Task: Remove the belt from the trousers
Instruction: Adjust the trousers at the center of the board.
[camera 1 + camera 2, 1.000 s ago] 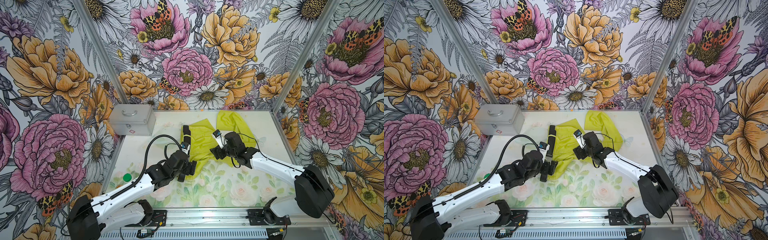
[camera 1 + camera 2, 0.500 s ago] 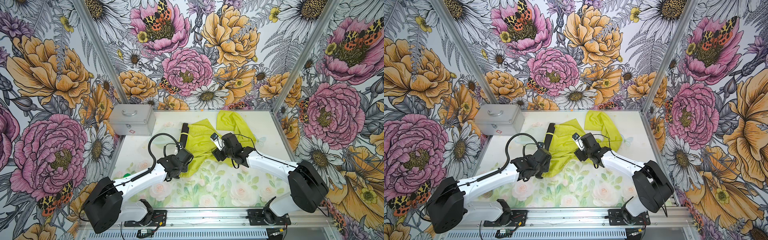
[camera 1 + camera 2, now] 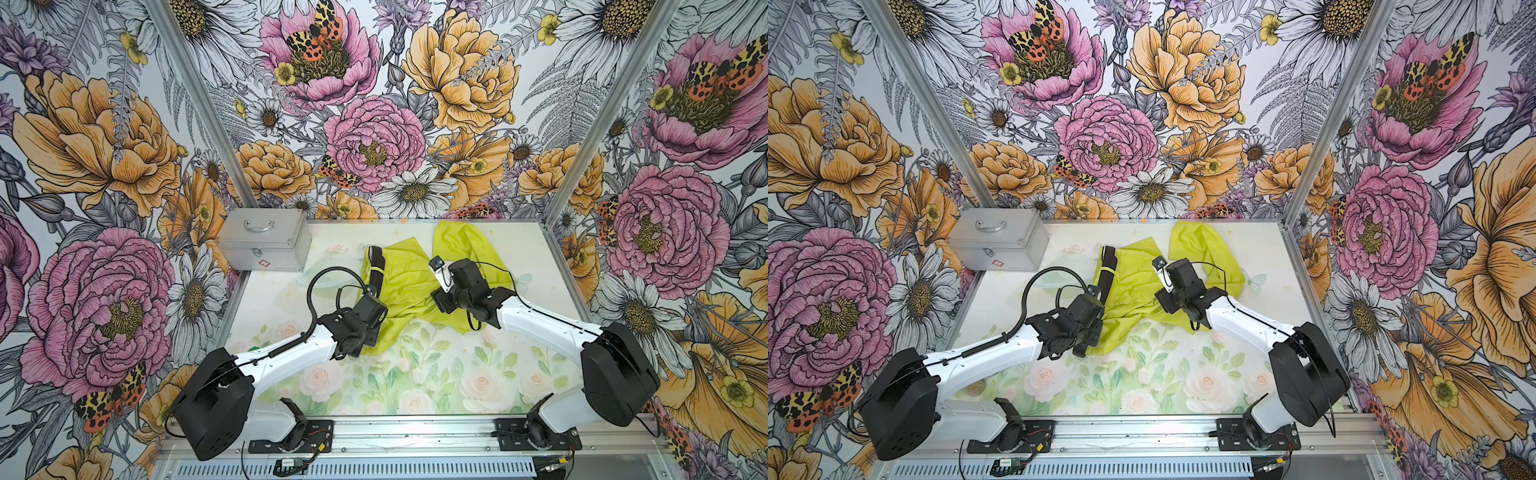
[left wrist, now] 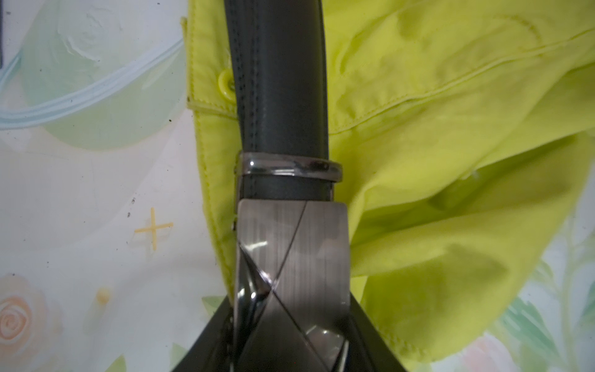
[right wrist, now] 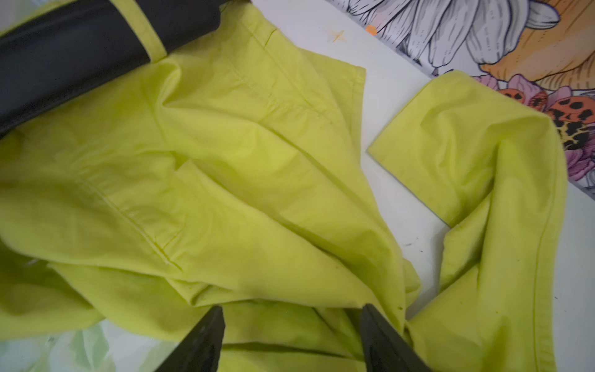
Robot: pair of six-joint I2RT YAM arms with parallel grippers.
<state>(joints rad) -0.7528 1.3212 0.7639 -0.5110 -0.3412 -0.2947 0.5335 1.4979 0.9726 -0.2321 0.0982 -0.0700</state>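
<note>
The trousers (image 3: pixel 409 286) lie crumpled toward the table's (image 3: pixel 436 374) back edge, the belt (image 4: pixel 277 96) through their waistband. The left gripper (image 4: pixel 291 335) pinches the buckle (image 4: pixel 291 254); the right gripper (image 5: pixel 289 341) stands spread over the fabric.

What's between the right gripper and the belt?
Only rumpled trousers fabric. In the right wrist view it fills the stretch from the right gripper up to the belt.

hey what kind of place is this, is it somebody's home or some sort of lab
Likely a robot test booth, not a home: two arms bolted to a metal rail, flower-print wall panels closing in a small table, and staged props, yellow-green trousers and a metal case.
</note>
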